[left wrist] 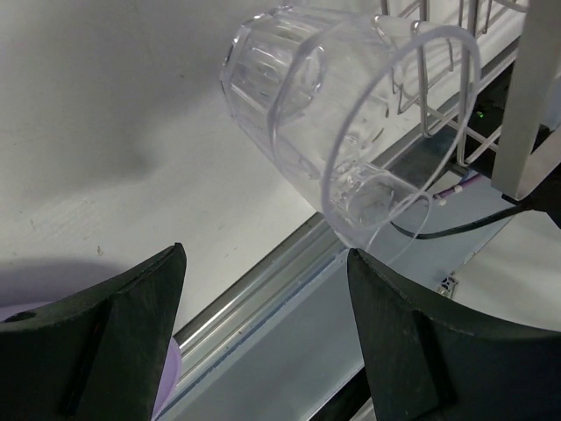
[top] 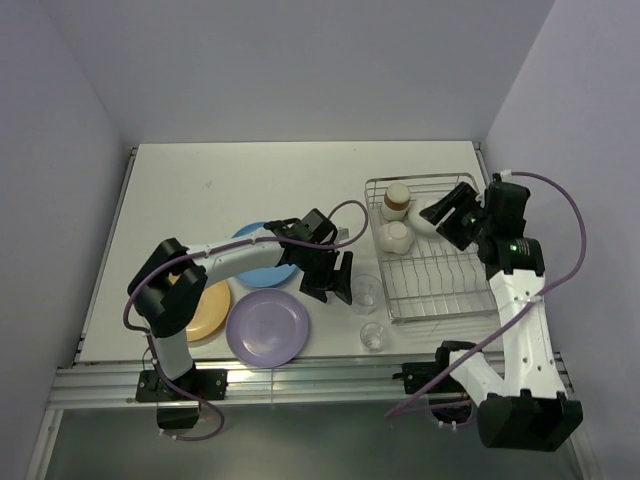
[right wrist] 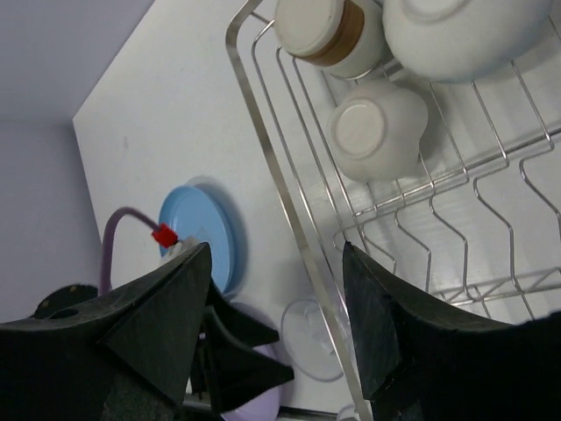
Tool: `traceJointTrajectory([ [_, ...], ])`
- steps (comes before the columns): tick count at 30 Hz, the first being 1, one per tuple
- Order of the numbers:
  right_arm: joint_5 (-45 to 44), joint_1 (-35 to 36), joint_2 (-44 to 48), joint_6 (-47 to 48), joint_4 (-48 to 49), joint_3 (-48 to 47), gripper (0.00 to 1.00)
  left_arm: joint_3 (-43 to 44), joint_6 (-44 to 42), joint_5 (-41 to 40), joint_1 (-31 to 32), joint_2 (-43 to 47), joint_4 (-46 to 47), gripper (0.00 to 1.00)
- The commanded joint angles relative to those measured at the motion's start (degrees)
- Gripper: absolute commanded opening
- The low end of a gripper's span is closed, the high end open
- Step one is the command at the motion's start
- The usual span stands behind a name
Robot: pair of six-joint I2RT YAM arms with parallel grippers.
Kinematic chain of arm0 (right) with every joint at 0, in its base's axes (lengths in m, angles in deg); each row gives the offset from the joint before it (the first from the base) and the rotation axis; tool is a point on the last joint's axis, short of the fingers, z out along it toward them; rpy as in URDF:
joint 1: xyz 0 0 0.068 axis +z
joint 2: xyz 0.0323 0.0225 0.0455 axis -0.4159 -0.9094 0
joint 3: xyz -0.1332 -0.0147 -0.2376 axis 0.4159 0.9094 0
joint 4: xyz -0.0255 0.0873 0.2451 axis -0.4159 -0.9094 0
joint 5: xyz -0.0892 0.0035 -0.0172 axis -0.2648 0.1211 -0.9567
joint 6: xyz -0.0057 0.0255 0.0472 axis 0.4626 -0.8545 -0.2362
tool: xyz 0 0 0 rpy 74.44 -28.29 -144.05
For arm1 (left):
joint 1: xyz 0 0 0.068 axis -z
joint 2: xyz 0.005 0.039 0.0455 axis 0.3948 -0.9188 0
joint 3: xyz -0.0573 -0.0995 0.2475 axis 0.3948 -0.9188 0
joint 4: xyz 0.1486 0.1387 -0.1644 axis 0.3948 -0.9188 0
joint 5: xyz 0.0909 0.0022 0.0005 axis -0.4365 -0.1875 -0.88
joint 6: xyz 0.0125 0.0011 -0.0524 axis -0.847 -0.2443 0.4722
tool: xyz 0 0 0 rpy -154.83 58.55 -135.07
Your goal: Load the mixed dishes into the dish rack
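Clear glass [left wrist: 342, 132] is sitting just past the left gripper's [left wrist: 263, 254] wide, empty jaws, unclear from overhead; right gripper [right wrist: 276, 250] is gaping, empty too.

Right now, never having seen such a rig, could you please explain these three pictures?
These are two robot arms bolted at a table's near edge. The wide picture looks down from above and behind them; the other two come from a camera on each wrist. On the table lie a blue plate, an orange-yellow plate, a purple plate and two clear glasses: a first glass beside the dish rack, a second glass nearer the arms. The rack holds a brown-banded white cup, a small bowl and a white bowl, all upside down. The dark shapes in the wrist pictures are what grasps: the left arm's fingers are open just short of the first glass; the right arm's fingers hang open over the rack. Nothing is held.
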Motion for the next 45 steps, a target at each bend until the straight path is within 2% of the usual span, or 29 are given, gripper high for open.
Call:
traceJointTrajectory([
  [1,0.4,0.9,3.7,1.0,-5.7,-1.9,0.68,-0.5,-0.8,-1.6,0.2,-0.4,4.5,0.8],
  [14,0.3,3.4,9.8,0.7,-14.1,-5.0,0.68,1.0,2.8,-0.9,0.4,0.1,8.2,0.8],
  [23,0.4,3.4,13.2,-1.1,-16.6,-5.6,0.68,0.5,2.3,0.5,-0.3,1.9,5.4,0.81],
  [25,-0.3,3.4,13.4,-1.6,-17.0,-6.6,0.68,1.5,1.3,0.9,-0.8,0.7,4.8,0.81],
  [29,-2.0,3.4,11.7,-2.2,-19.6,-10.2,0.67,9.5,-2.8,2.2,-1.7,-4.6,1.0,0.81],
  [34,-3.5,3.4,9.8,-1.8,-24.9,-16.5,0.67,13.0,-6.1,1.2,-2.4,-9.4,-1.5,0.79],
  [37,-3.2,3.4,10.5,-2.4,-26.0,-14.9,0.67,9.9,-6.8,-1.0,-2.7,-9.7,-0.7,0.68],
  [38,-3.2,3.4,10.4,-2.1,-26.5,-14.9,0.67,9.1,-6.5,-0.1,-3.0,-9.7,0.6,0.55],
  [40,-3.4,3.4,10.2,-1.6,-27.6,-15.0,0.66,6.9,-6.7,-0.3,-3.2,-9.6,1.2,0.42],
  [45,-2.4,3.4,7.9,-0.5,-27.2,-16.3,0.66,3.3,-6.9,-0.8,-3.0,-8.9,3.0,0.31],
])
